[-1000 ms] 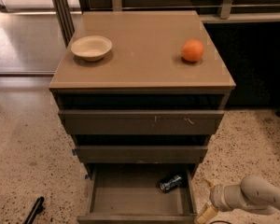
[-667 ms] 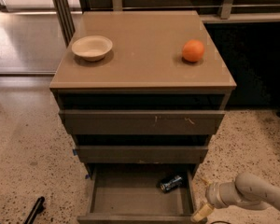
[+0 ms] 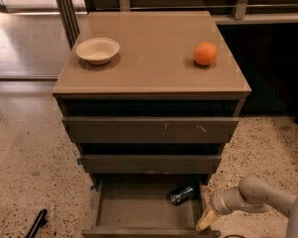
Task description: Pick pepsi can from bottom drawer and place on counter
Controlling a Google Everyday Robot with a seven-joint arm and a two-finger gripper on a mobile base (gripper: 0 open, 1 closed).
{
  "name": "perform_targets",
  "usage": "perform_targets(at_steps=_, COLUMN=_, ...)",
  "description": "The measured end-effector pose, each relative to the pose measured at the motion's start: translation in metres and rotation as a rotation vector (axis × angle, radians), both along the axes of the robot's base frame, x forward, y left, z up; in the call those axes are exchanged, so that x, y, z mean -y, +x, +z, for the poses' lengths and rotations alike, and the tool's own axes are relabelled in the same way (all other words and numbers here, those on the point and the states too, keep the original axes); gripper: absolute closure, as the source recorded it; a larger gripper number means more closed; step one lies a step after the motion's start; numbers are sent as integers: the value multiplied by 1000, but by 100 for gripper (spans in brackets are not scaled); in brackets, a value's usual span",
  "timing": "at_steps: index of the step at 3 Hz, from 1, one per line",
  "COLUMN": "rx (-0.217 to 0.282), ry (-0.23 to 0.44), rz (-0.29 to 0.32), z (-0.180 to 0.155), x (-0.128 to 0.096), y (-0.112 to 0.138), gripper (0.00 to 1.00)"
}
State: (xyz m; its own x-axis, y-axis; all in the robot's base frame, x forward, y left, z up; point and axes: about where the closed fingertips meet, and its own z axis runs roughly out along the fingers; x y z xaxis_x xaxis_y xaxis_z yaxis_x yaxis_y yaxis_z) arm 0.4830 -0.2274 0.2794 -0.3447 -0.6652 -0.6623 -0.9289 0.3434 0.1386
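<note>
The pepsi can (image 3: 182,195) lies on its side in the back right of the open bottom drawer (image 3: 114,213). The drawer is pulled out below the two scratched drawer fronts. The counter (image 3: 149,48) is the tan top of the cabinet, far above the can. My gripper (image 3: 207,219) is at the drawer's right front corner, low in the view, to the right of and in front of the can, apart from it. It points down-left from the pale arm (image 3: 253,197).
A cream bowl (image 3: 97,50) stands on the counter's left and an orange (image 3: 205,53) on its right. Speckled floor surrounds the cabinet. A dark object (image 3: 37,222) lies on the floor at lower left. Metal rails run behind the cabinet.
My arm and gripper have shifted a little left, closer to the drawer's right front corner. The can, bowl and orange have not moved.
</note>
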Motion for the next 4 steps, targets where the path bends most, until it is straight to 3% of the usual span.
perform_targets(at_steps=1, rx=-40, ry=-12, rz=58, z=-7, x=-10, y=11, gripper=0)
perform_targets(at_steps=2, rx=-35, ry=-15, rz=54, z=-2, x=-9, y=5, gripper=0)
perform_targets(at_steps=3, rx=-24, ry=-14, rz=2, z=-11, x=-4, y=-15, gripper=0)
perform_targets(at_steps=4, rx=8, ry=-23, rz=-44, z=-29, x=-4, y=-10, gripper=0)
